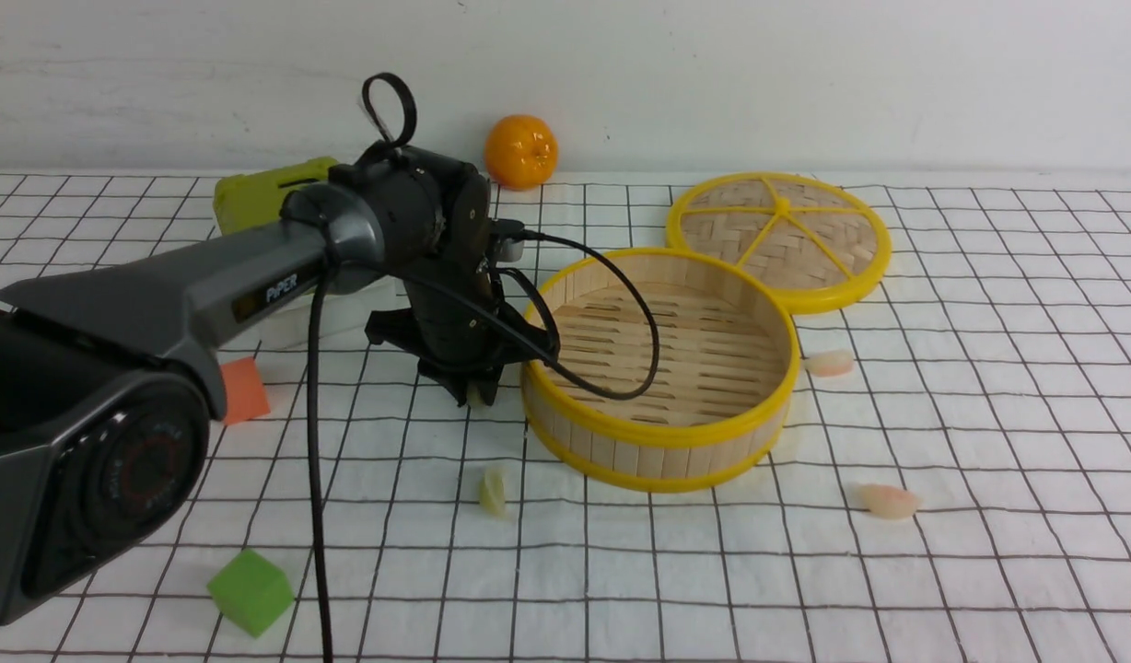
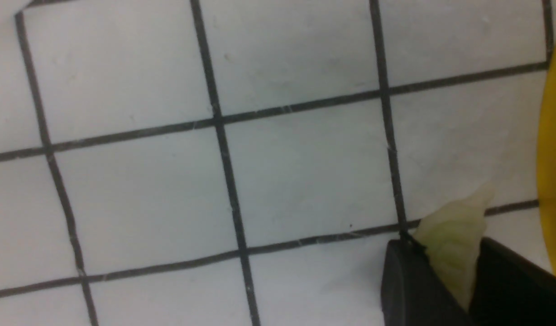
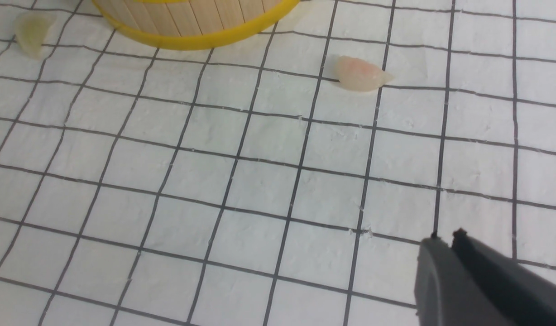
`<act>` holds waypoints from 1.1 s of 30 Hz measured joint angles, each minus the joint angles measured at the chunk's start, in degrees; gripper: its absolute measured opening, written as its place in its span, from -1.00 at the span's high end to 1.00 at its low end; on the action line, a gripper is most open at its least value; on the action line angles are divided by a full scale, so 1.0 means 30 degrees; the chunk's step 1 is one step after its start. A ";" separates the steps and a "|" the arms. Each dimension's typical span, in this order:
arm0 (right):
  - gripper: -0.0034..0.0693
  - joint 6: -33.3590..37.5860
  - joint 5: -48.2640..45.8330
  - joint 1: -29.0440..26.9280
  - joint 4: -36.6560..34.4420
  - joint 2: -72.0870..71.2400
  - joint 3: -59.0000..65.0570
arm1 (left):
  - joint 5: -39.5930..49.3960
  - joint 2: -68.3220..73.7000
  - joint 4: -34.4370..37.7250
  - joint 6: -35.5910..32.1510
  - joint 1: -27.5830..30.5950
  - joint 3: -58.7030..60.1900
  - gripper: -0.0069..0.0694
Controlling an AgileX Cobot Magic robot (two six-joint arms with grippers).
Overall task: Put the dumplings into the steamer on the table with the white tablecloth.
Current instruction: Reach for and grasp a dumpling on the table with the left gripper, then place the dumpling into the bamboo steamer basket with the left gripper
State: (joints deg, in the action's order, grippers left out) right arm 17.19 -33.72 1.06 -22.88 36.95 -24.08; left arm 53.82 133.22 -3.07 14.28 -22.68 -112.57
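My left gripper (image 1: 478,394) points down at the white tablecloth (image 1: 943,442), just left of the steamer (image 1: 658,433). It is shut on a pale green dumpling (image 2: 454,226), which is pinched between the dark fingers (image 2: 402,280). The steamer's yellow rim (image 2: 554,181) sits close beside that grip. A second green dumpling (image 1: 493,491) lies in front of the steamer. Two pinkish dumplings lie to its right, one farther back (image 1: 830,363) and one nearer (image 1: 890,501). My right gripper (image 3: 445,237) is shut and empty over the cloth, well short of the nearer pink dumpling (image 3: 361,74).
The woven lid (image 1: 777,235) lies flat at the steamer's far right side. An orange (image 1: 521,150) rests by the back wall. A red-orange cube (image 1: 243,389) and a green cube (image 1: 250,591) lie at the left. A lime-green object (image 1: 262,193) stands behind my left arm.
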 joint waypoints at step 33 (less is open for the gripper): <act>0.79 0.0000 0.0021 0.0000 -0.0325 0.0000 0.0035 | -0.4056 0.0068 0.0577 0.0363 -0.2302 -0.1447 -0.05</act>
State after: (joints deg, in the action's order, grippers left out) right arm 17.19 -33.66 1.06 -23.85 36.95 -23.97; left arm 41.66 133.43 -1.34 15.37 -29.59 -116.91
